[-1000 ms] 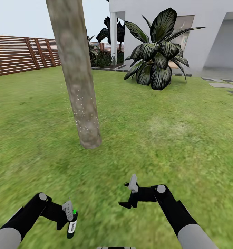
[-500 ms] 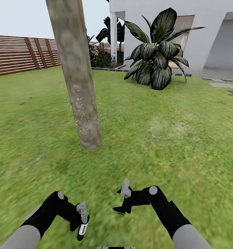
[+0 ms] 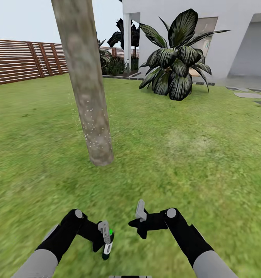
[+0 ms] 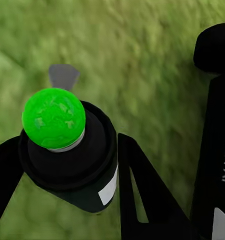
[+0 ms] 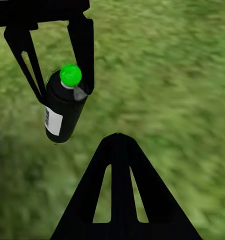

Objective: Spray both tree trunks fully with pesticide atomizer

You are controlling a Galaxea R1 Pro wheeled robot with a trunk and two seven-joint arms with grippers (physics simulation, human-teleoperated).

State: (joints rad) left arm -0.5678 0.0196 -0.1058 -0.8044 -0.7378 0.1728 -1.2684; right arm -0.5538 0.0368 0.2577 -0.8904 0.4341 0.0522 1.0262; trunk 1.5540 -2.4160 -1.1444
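1. Since a second ago the left end effector (image 3: 105,240) has swung inward across the grass toward the right end effector (image 3: 141,223), carrying the pesticide atomizer (image 3: 108,244) — clamped between its fingers and hanging low over the floor (image 3: 184,162).
2. The right arm has also drawn in a little; its end effector holds nothing, and I cannot tell how wide it stands.
3. The tree trunk (image 3: 87,96) stands ahead, pale specks on its lower part; the bottle is well apart from it, so spraying probably needs a lift and aim first.
4. The left wrist view shows the green cap (image 4: 53,118) and white label (image 4: 108,188) up close; the right wrist view shows the whole bottle (image 5: 62,107) gripped.
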